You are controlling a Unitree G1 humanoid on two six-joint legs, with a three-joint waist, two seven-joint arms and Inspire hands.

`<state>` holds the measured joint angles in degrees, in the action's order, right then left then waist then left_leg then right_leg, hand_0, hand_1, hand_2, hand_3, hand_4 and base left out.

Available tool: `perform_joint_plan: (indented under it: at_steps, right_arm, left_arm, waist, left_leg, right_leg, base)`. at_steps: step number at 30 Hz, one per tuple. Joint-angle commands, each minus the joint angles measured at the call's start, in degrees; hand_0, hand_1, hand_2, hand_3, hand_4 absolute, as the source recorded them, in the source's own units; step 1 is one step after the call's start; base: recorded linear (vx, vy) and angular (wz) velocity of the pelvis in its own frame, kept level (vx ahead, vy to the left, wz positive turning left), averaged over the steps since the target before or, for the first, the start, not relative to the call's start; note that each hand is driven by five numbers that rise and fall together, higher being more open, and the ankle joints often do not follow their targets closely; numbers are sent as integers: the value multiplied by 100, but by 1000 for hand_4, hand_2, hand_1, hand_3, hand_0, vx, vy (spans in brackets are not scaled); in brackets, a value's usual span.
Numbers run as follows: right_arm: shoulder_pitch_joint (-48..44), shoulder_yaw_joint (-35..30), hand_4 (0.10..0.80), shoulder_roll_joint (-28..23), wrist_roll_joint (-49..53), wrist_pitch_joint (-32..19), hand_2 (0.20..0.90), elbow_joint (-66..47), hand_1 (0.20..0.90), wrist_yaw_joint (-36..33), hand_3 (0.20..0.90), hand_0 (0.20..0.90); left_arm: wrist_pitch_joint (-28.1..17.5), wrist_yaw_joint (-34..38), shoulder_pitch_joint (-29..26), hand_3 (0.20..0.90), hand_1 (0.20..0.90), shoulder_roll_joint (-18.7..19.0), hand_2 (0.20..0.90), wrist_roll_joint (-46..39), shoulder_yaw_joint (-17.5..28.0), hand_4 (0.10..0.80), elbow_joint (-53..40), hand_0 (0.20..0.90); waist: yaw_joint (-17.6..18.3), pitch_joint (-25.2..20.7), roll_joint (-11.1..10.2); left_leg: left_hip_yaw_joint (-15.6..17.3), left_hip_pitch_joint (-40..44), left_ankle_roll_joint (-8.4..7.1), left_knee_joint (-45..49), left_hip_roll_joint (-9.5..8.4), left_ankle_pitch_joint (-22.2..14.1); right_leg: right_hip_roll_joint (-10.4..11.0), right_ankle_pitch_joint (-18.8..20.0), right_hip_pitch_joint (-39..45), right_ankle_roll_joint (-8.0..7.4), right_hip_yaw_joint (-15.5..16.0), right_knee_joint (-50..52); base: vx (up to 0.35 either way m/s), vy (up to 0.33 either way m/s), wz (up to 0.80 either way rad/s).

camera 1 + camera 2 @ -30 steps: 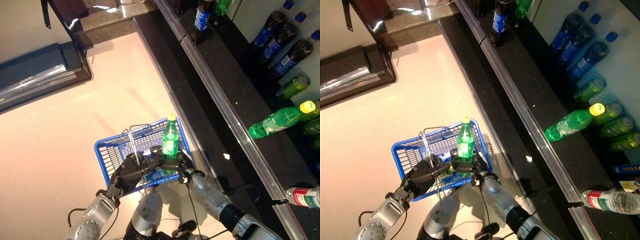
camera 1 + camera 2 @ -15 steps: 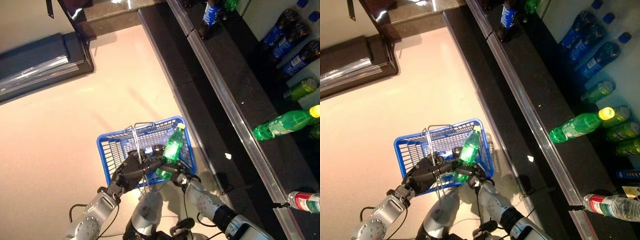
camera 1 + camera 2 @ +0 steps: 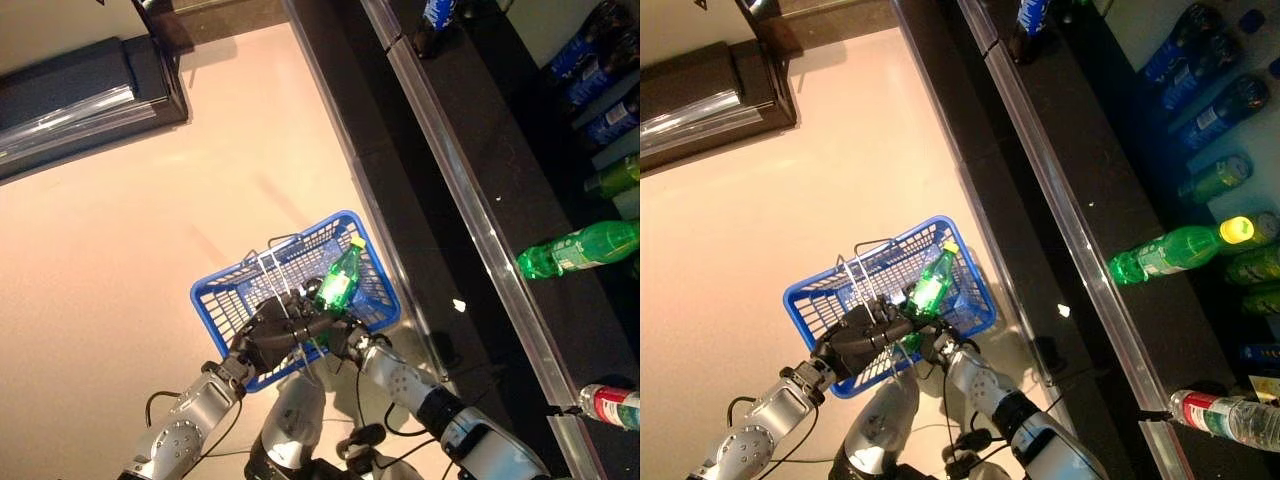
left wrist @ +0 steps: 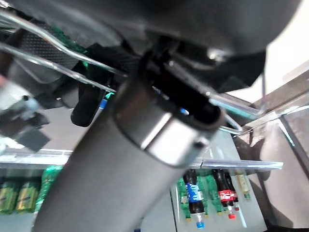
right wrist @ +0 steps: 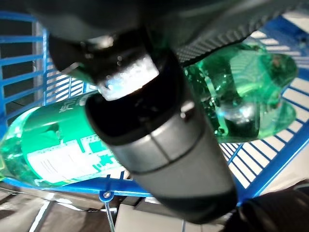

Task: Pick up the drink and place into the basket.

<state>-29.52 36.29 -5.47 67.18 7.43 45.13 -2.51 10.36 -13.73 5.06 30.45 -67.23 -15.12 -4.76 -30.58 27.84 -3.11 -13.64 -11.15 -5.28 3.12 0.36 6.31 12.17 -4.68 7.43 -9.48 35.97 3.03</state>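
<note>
Bright overhead light — blurred wrist views

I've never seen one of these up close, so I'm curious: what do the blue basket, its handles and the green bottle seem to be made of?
The basket looks like moulded blue plastic: an even, matt lattice. Its handles seem thin bare metal wire, pale and shiny. The green bottle looks like clear tinted plastic, see-through and glossy, with a yellow cap and paper-like label.

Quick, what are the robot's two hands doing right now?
Left hand: shut on the basket handle.
Right hand: shut on the green bottle.
</note>
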Motion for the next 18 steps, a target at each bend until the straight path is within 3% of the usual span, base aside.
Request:
perform_joint_plan:
  at_steps: [1, 11, 12, 13, 14, 15, 18]
  right_arm:
    - [-496, 285, 100, 642, -491, 225, 300, -10, 300, 467, 200, 300]
    - [-1013, 126, 100, 682, -537, 493, 300, 910, 300, 455, 200, 300]
    - [-1023, 120, 333, 680, -583, 539, 500, 1004, 500, 466, 433, 500]
    - [-1024, 120, 396, 680, -596, 551, 554, 1017, 554, 465, 496, 554]
    - [-1027, 104, 665, 672, -681, 557, 785, 1114, 785, 495, 765, 785]
    - [-1037, 78, 800, 661, -750, 594, 900, 1185, 900, 474, 900, 900]
    - [-1063, -7, 800, 658, -689, 597, 900, 1404, 900, 353, 900, 900]
  left_arm:
    - [-512, -1594, -702, 200, 300, -428, 300, -810, -290, 100, -2732, 300]
    - [-405, -1324, -968, 200, 300, -363, 300, -876, -503, 100, -2708, 300]
    - [-416, -1293, -994, 200, 300, -377, 300, -872, -523, 100, -2688, 300]
    - [-420, -1286, -998, 200, 300, -379, 300, -869, -528, 100, -2685, 300]
    - [-417, -1255, -1016, 200, 300, -371, 300, -877, -522, 100, -2703, 300]
    - [-413, -1219, -1034, 200, 300, -382, 300, -872, -530, 100, -2719, 300]
    - [-402, -1115, -1125, 200, 300, -412, 300, -884, -554, 100, -2717, 300]
  waist:
    - [-12, -500, 205]
    - [-88, -510, 158]
    - [-82, -507, 164]
    - [-81, -506, 165]
    - [-80, -496, 172]
    - [-75, -486, 176]
    - [-56, -464, 179]
  left_leg:
    - [-24, 110, 218, 157, -169, -359]
    - [-43, 151, 226, 171, -142, -376]
    - [-34, 153, 230, 174, -138, -380]
    - [-33, 153, 231, 175, -138, -381]
    - [-22, 147, 235, 177, -135, -384]
    - [-16, 142, 238, 177, -132, -386]
    - [6, 128, 243, 163, -126, -376]
  right_leg:
    - [-22, 317, -521, 271, -319, 551]
    - [-14, 320, -503, 260, -266, 636]
    - [-7, 319, -511, 257, -269, 651]
    - [-5, 319, -512, 256, -269, 654]
    - [-1, 315, -520, 254, -266, 664]
    - [3, 314, -529, 252, -262, 676]
    - [11, 321, -557, 237, -269, 692]
  base:
    - [66, -19, 2]
    - [53, -8, 7]
    - [0, 0, 0]
    - [0, 0, 0]
    - [0, 0, 0]
    - [0, 0, 0]
    - [9, -4, 2]
